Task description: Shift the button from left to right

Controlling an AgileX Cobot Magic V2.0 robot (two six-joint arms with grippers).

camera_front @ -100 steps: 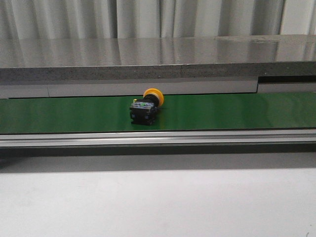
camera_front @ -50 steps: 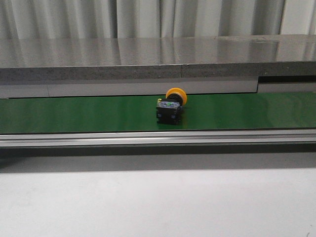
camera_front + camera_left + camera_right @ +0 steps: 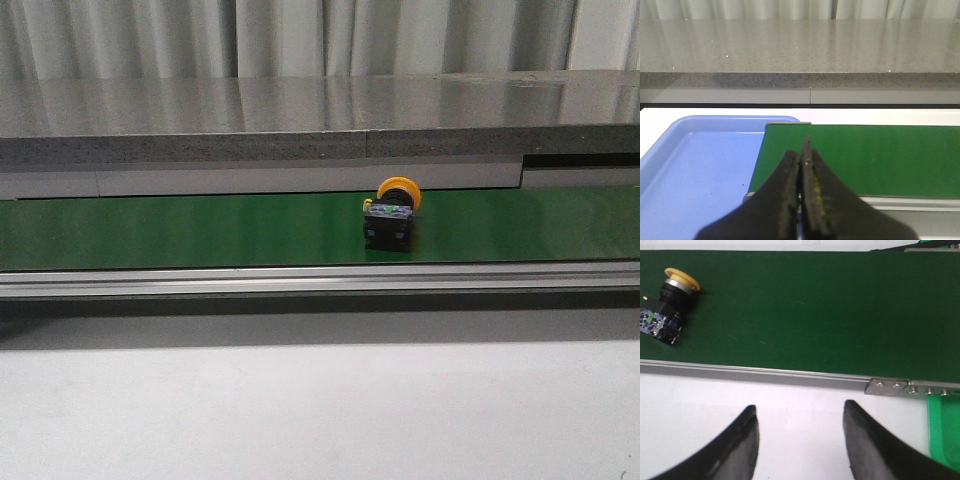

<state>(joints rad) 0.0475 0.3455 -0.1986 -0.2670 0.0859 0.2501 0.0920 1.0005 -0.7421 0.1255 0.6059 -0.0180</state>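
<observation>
The button (image 3: 391, 216), a yellow-orange mushroom cap on a black switch body, lies on its side on the green belt (image 3: 150, 230), a little right of the middle in the front view. The right wrist view shows the same button (image 3: 666, 305) far off to one side of my right gripper (image 3: 799, 408). That gripper is open and empty, hanging over the white surface short of the belt. My left gripper (image 3: 802, 150) is shut with nothing between its fingers, above the belt's left end. Neither gripper appears in the front view.
A blue tray (image 3: 695, 165) lies beside the belt's left end. An aluminium rail (image 3: 320, 279) borders the belt's near side, with a bolted bracket (image 3: 887, 387) near its right end. A green container edge (image 3: 943, 430) sits past it. A grey stone ledge (image 3: 320, 120) runs behind.
The button has travelled to the right along the belt, from just left of the middle to right of the middle, keeping the same lying pose.
</observation>
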